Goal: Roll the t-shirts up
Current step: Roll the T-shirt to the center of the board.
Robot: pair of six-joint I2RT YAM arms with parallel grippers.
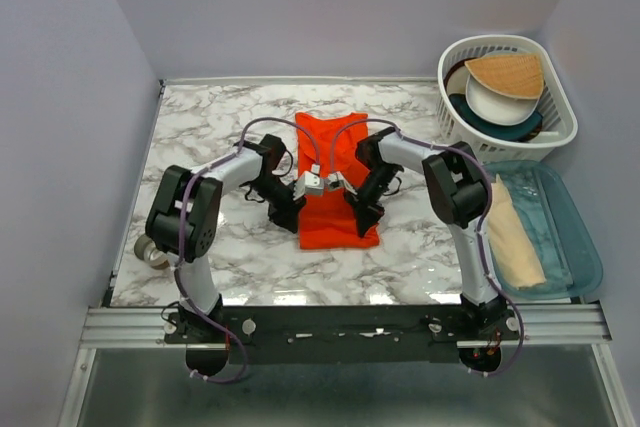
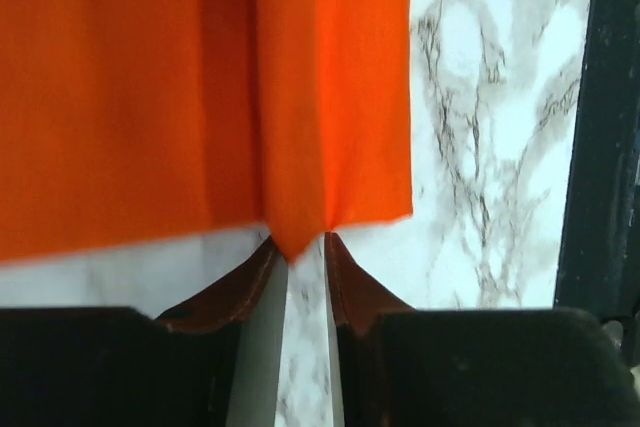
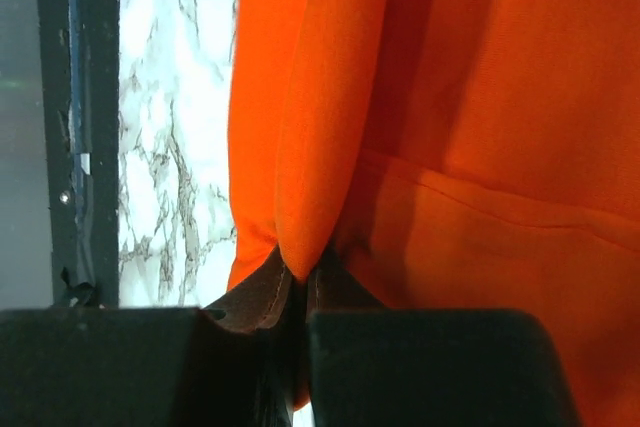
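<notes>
Lab test booth: plain lilac walls (image 1: pixel 300 7), marble tabletop (image 1: pixel 200 127), aluminium mounting rail (image 1: pixel 130 325)

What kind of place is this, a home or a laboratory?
Most likely a robot test cell, not a home: plain walls box in a marble-patterned table, two arms are bolted to a metal rail, and a basket of dishes looks like a prop.

The t-shirt (image 1: pixel 335 222) is thin, soft orange-red cloth, matt and smooth. The table (image 1: pixel 210 127) under it has a glossy marble-look top, white with grey veins. At the table's far right corner the basket (image 1: pixel 563 117) is white slotted plastic; the tray (image 1: pixel 585 257) beside the table's right edge is translucent teal plastic. The pads (image 3: pixel 258 297) of the right gripper (image 3: pixel 300 269) look brown and matt.
</notes>
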